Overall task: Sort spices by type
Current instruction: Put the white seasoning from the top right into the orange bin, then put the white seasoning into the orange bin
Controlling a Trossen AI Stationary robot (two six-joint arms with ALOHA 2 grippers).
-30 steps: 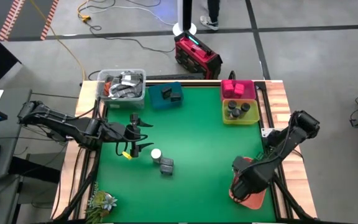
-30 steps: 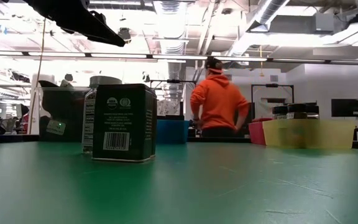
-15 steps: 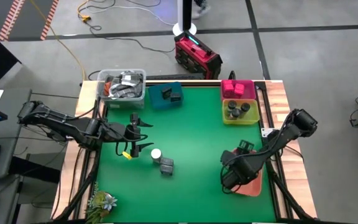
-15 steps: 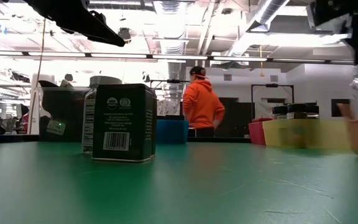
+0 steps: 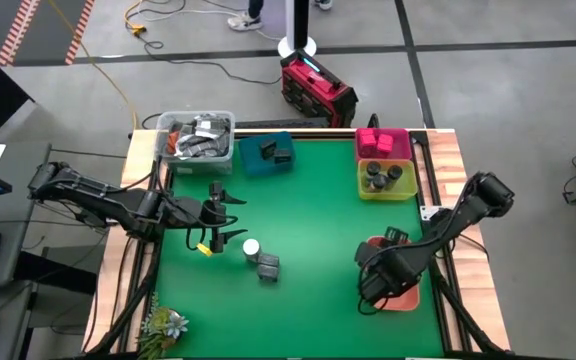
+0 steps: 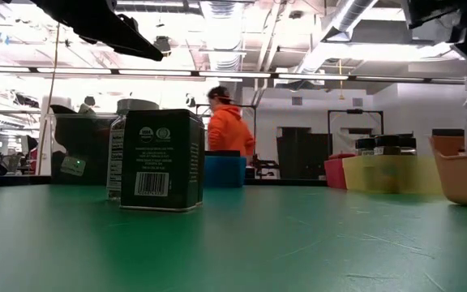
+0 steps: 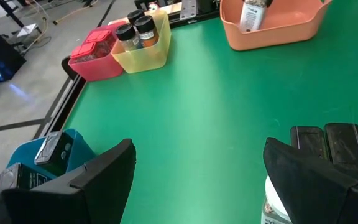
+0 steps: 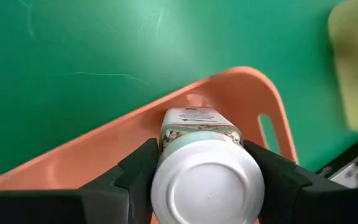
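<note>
The right gripper point(image 8: 205, 180) is clamped on a white-capped jar point(image 8: 205, 177), its smooth round cap between the dark fingers, directly above the glossy salmon tray point(image 8: 135, 149) with rounded corners. The left gripper point(image 7: 194, 180) hangs with fingers spread wide, holding nothing; just beside one fingertip stand a boxy dark grey tin point(image 7: 328, 142) and another white-capped little jar point(image 5: 251, 246) on the green mat point(image 5: 308, 220).
</note>
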